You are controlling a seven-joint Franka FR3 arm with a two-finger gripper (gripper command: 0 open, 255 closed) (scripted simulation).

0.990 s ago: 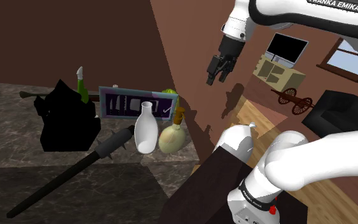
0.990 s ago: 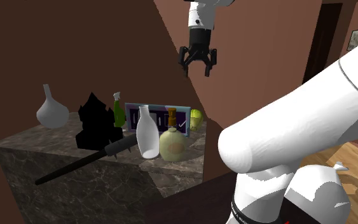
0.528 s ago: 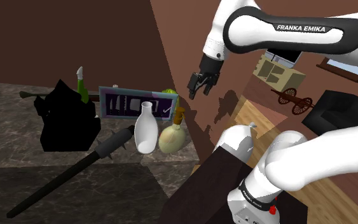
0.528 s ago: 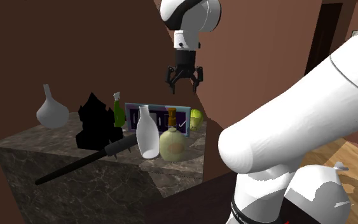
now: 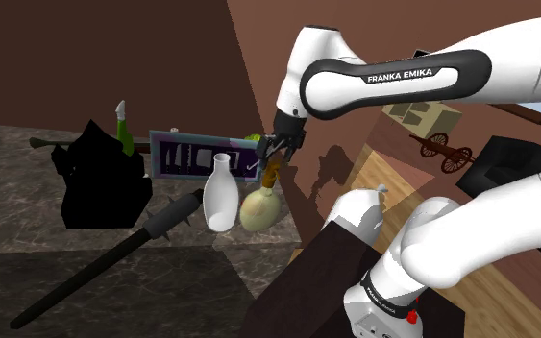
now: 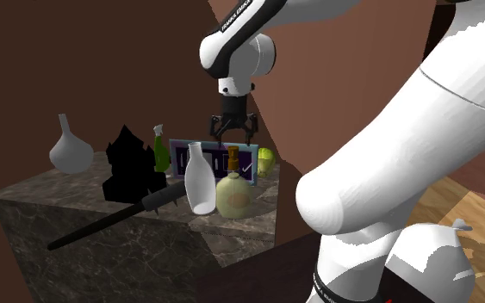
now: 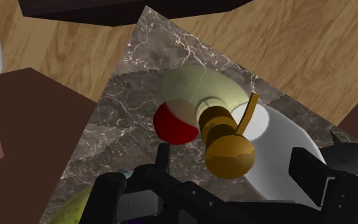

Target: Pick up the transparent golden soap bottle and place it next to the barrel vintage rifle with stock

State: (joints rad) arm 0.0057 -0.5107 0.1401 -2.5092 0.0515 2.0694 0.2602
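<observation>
The bottle [image 6: 234, 196] stands upright at the worktop [image 5: 18, 240] corner, beside a white vase [image 6: 199, 181], its long axis running straight up into the tool [image 6: 233, 131], whose open, empty fingers [image 7: 311, 175] seem to flank the pump without touching.

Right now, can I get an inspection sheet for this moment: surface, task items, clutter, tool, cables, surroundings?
Surface: dark marble counter, things grouped near its corner.
Job's things: soap bottle, pale round body with a golden pump, upright.
Clutter: white bottle close beside the soap bottle; black jagged object; green bottle; purple panel; white vase; long dark spiked club lying flat on the counter.
Tool: tool open, just above the pump, not gripping it.
Cables: nothing seen.
Surroundings: brown walls, wooden floor, small cannon.
</observation>
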